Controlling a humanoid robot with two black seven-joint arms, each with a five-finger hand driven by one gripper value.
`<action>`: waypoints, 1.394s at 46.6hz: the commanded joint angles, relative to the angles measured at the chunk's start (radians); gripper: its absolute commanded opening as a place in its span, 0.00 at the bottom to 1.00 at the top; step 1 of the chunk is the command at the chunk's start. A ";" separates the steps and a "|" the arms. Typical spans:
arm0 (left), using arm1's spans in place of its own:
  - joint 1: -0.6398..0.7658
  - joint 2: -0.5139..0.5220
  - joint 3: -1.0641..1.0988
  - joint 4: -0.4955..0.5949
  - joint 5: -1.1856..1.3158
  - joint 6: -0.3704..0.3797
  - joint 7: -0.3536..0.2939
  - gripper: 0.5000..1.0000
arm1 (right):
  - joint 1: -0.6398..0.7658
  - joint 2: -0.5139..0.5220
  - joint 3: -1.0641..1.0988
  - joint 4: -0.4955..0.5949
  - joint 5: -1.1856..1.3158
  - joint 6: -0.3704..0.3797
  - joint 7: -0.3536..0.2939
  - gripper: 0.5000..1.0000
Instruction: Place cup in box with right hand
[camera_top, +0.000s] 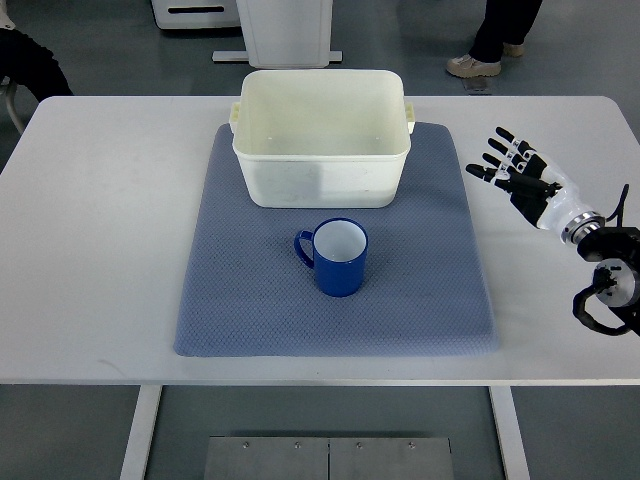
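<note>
Cup (338, 257) upright on blue mat (250, 290), white table (100, 230), grey floor (100, 50).

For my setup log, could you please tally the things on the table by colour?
Blue mug: 1
Grey-blue mat: 1
Cream plastic box: 1
Total: 3
The right hand hovers open over the table's right side, holding nothing.

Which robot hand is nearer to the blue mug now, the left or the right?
Right. The right robot hand hovers open over the white table, off the mat's right edge, apart from the blue mug. The left robot hand is not in view.
</note>
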 joint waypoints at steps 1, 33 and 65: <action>-0.001 0.000 -0.001 0.000 0.000 0.000 0.000 1.00 | 0.000 0.000 0.000 0.000 0.000 0.000 0.001 1.00; -0.001 0.000 0.000 0.000 0.000 0.000 0.000 1.00 | 0.003 0.012 0.003 -0.009 0.000 0.000 0.002 1.00; -0.001 0.000 0.000 0.000 0.000 0.000 0.000 1.00 | 0.003 0.012 0.006 -0.011 0.000 0.000 0.005 1.00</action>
